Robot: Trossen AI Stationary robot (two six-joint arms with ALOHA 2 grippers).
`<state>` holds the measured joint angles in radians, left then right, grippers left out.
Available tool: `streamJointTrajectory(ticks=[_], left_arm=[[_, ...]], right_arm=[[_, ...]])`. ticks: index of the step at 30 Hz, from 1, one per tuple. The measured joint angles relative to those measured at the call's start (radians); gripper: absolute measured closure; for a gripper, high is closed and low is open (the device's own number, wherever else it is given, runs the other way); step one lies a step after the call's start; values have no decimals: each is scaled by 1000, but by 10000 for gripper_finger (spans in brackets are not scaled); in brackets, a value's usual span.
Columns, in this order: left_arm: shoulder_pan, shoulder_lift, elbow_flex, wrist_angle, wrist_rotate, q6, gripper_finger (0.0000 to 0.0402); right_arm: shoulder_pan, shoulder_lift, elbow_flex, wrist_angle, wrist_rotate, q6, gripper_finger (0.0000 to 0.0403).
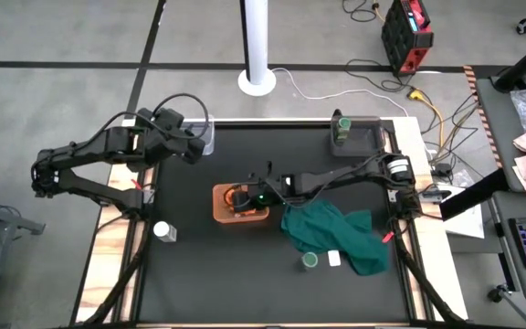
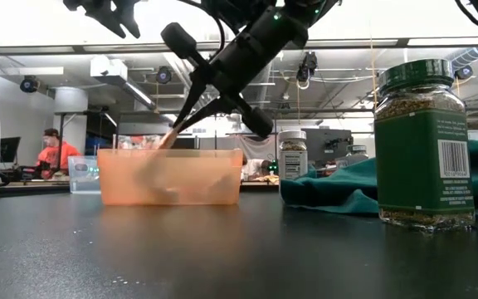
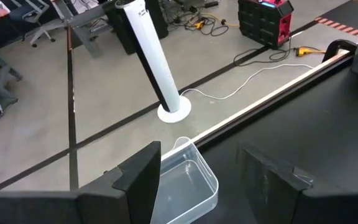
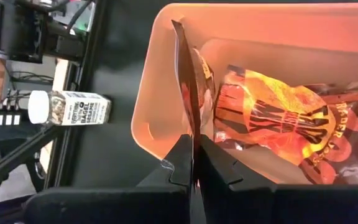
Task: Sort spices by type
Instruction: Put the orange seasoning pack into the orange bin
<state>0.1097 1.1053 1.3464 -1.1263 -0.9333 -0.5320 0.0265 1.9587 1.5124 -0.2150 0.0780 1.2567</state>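
The left tool (image 1: pixel 201 146) hangs released over a clear bin (image 3: pixel 188 183) at the counter's (image 1: pixel 190 274) far left edge. A white-capped jar (image 1: pixel 163 231) stands upright near the left rim. Mid-counter, the right tool (image 4: pixel 193 163) is clenched on a foil packet (image 4: pixel 188 93) held edge-on over the orange bin (image 1: pixel 219 203). Released now, the packet may catch the wall. Just right, the green cloth (image 1: pixel 336 236) crowds a green-capped jar (image 1: pixel 310 260).
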Motion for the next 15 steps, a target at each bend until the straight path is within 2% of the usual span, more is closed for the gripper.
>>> streamJointTrajectory(ticks=[15], left_arm=[[0, 2, 0, 0, 0, 0, 209]], right_arm=[[-1, 0, 0, -18, -74, -34, 390]])
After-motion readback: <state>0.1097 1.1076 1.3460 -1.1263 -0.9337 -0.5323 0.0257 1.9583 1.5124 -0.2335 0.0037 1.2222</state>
